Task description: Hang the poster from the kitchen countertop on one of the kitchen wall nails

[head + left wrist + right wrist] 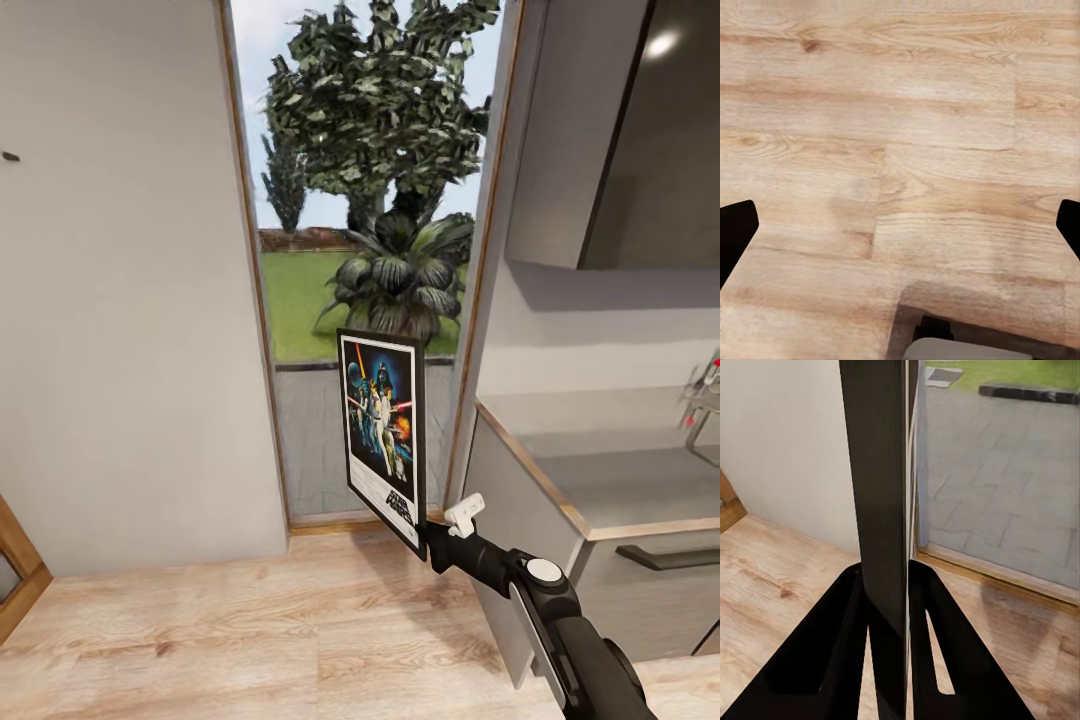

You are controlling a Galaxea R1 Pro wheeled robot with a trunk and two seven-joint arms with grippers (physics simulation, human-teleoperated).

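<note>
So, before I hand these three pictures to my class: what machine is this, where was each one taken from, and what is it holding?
It is a wheeled robot with two arms, drawn by a computer simulation and steered by a person. The big picture comes from a camera on its head, looking down over its right arm. That arm's gripper holds a framed Star Wars poster upright by its lower corner, in front of a tall glass door onto a garden. A tiny dark nail sticks out of the grey wall on the left; the kitchen countertop is on the right. The right wrist camera looks along the jaws, shut on the poster's edge. The left wrist camera faces the wooden floor, its jaws apart.
</note>
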